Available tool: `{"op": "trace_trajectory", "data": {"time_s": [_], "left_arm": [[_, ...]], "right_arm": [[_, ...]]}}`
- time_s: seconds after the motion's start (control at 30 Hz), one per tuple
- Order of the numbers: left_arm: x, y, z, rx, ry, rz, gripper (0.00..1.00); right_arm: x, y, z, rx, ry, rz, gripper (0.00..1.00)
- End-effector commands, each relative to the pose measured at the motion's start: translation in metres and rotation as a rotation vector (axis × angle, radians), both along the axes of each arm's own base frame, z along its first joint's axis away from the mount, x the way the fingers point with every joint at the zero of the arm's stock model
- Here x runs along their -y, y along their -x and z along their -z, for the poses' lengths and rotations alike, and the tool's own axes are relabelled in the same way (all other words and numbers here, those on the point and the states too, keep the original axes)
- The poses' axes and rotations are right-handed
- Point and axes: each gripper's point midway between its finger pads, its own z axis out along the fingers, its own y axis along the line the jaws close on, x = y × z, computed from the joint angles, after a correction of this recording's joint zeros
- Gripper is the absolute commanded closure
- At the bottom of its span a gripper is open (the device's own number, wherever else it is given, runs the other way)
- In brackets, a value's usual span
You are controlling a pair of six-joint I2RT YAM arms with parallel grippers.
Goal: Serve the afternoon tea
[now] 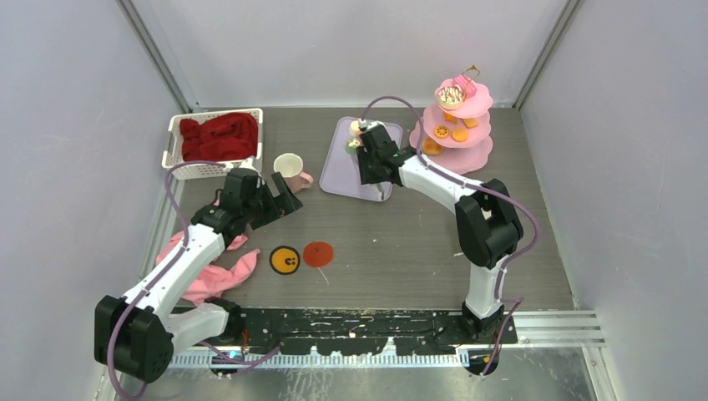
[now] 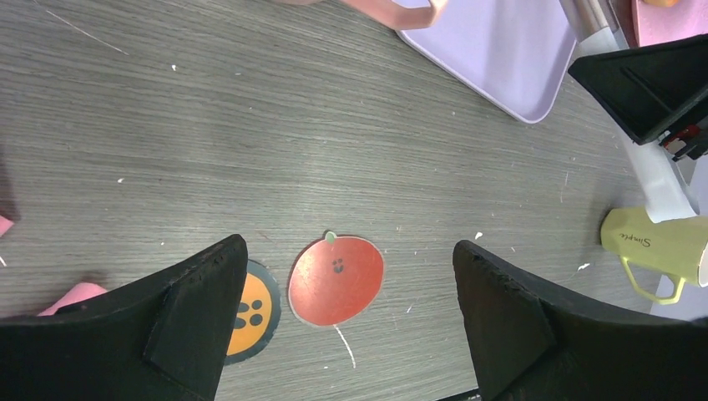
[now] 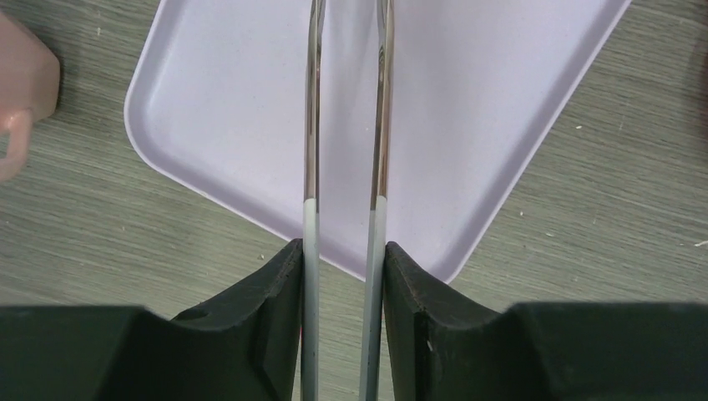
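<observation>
Pinching long metal tweezers (image 3: 312, 125) over a lilac tray (image 3: 225, 109), right end effector (image 3: 342, 251); a slack hold would drop them. Left end effector (image 2: 348, 246) spread.

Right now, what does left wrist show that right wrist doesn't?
Only left wrist: the open left claw above a red coaster and an orange coaster, plus a yellow-green mug at the right edge. Both: the right claw gripping metal tweezers, the lavender tray, part of the pink mug, and the wood-grain table.
</observation>
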Motion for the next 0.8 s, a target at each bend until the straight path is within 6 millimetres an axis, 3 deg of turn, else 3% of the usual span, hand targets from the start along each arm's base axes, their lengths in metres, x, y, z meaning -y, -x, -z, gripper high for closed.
{"op": "trace_trajectory", "data": {"time_s": [0.0, 0.63, 0.77], "left_arm": [[-0.001, -0.010, -0.013, 0.040, -0.001, -0.016, 0.08], [-0.003, -0.012, -0.009, 0.032, -0.009, -0.023, 0.08], [-0.003, -0.011, -0.011, 0.036, -0.008, -0.024, 0.08]], "right_arm": [[-0.010, -0.020, -0.030, 0.103, 0.006, 0.003, 0.58], [-0.017, -0.052, -0.022, 0.140, 0.074, 0.027, 0.52], [-0.020, -0.054, -0.021, 0.146, 0.073, 0.016, 0.60]]}}
